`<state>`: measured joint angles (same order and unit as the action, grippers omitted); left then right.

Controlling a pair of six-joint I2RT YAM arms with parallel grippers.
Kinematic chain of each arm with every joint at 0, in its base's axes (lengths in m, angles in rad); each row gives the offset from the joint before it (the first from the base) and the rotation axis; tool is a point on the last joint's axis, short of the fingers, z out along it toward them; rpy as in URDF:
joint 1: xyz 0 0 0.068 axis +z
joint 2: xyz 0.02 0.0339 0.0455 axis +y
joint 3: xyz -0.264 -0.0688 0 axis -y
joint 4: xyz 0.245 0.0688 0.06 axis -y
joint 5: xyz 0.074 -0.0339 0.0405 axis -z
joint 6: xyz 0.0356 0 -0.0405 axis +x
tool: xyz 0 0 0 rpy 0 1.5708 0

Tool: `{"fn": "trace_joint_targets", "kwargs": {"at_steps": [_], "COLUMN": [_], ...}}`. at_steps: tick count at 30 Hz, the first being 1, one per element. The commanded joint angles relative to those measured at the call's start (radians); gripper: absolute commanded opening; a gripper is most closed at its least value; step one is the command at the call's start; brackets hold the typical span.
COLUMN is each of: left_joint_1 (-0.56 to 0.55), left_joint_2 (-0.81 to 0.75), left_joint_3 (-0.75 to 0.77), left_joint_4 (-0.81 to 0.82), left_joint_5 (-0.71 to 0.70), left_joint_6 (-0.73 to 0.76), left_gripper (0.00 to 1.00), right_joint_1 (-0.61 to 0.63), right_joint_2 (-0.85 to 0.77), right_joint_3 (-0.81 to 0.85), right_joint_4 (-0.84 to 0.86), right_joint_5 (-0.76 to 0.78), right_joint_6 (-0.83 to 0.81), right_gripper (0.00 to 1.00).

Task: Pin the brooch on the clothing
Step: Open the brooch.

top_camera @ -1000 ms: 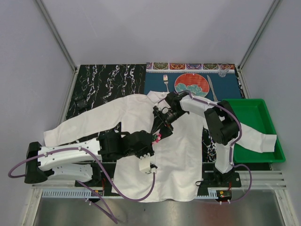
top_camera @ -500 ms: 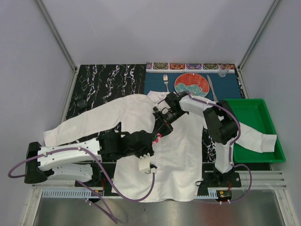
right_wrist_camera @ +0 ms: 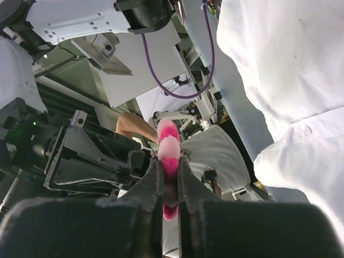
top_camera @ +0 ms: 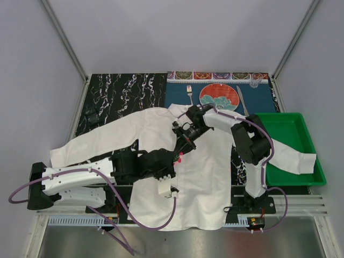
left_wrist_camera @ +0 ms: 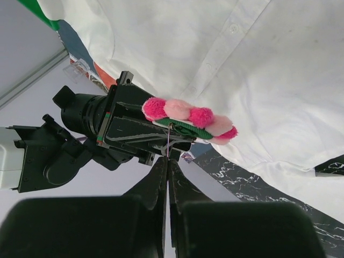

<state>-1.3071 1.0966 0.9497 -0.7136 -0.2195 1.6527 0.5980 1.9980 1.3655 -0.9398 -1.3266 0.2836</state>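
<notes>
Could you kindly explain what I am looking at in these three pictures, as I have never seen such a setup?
Two robot arms are bolted at the near edge of a table. One picture looks down from above; the other two come from cameras on each wrist. A white shirt lies spread out, one sleeve in a green tray; behind it are a plate, fork and knife. The right gripper clamps a pink flower brooch; the left gripper seems to pinch its metal pin.

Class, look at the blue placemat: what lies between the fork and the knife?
The round red-and-teal plate lies between the fork and the knife, shown in the top external view.
</notes>
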Motion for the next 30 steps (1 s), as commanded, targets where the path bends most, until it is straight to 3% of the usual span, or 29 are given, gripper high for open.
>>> {"fn": "trace_joint_targets", "kwargs": {"at_steps": [1,5,9,10,14,18,21,22,24,25,26,28,30], "left_joint_1": [-0.006,-0.009,-0.018,-0.020,-0.055,-0.098,-0.098,-0.090,0.026,0.090,0.221,0.342,0.484], "left_joint_2": [-0.032,-0.047,-0.084,-0.101,-0.153,-0.216,-0.268,-0.279,-0.294,-0.313,-0.323,-0.340,-0.304], "left_joint_3": [0.026,0.018,-0.011,-0.017,-0.020,-0.042,-0.022,0.006,0.125,0.159,0.197,0.227,0.282], "left_joint_4": [0.028,0.026,0.039,0.042,0.042,0.030,-0.007,-0.029,-0.076,-0.064,-0.031,0.098,0.175], "left_joint_5": [-0.037,-0.060,-0.087,-0.093,-0.104,-0.133,-0.144,-0.120,-0.016,0.090,0.121,0.210,0.297], "left_joint_6": [-0.001,-0.007,0.015,0.022,0.004,-0.073,-0.242,-0.437,-0.676,-0.900,-1.004,-1.248,-1.345], "left_gripper": [0.06,0.18,0.47,0.59,0.68,0.70,0.71,0.69,0.69,0.70,0.73,0.83,0.83], "right_joint_1": [0.008,-0.021,-0.075,-0.086,-0.141,-0.173,-0.178,-0.181,-0.181,-0.181,-0.181,-0.181,-0.179], "right_joint_2": [-0.005,-0.007,-0.002,-0.001,-0.028,-0.126,-0.239,-0.272,-0.365,-0.395,-0.418,-0.456,-0.464], "right_joint_3": [0.047,0.110,0.233,0.265,0.409,0.451,0.379,0.348,0.233,0.196,0.132,0.086,0.083], "right_joint_4": [-0.011,-0.002,0.056,0.071,0.218,0.335,0.470,0.516,0.700,0.763,0.885,0.994,1.048], "right_joint_5": [-0.031,-0.031,0.006,0.016,0.081,0.125,0.139,0.141,0.136,0.133,0.126,0.110,0.090], "right_joint_6": [-0.021,-0.035,-0.011,-0.008,-0.018,-0.188,-0.314,-0.328,-0.321,-0.311,-0.293,-0.206,-0.149], "right_gripper": [0.00,0.00,0.00,0.00,0.00,0.00,0.00,0.00,0.00,0.00,0.00,0.00,0.00]}}
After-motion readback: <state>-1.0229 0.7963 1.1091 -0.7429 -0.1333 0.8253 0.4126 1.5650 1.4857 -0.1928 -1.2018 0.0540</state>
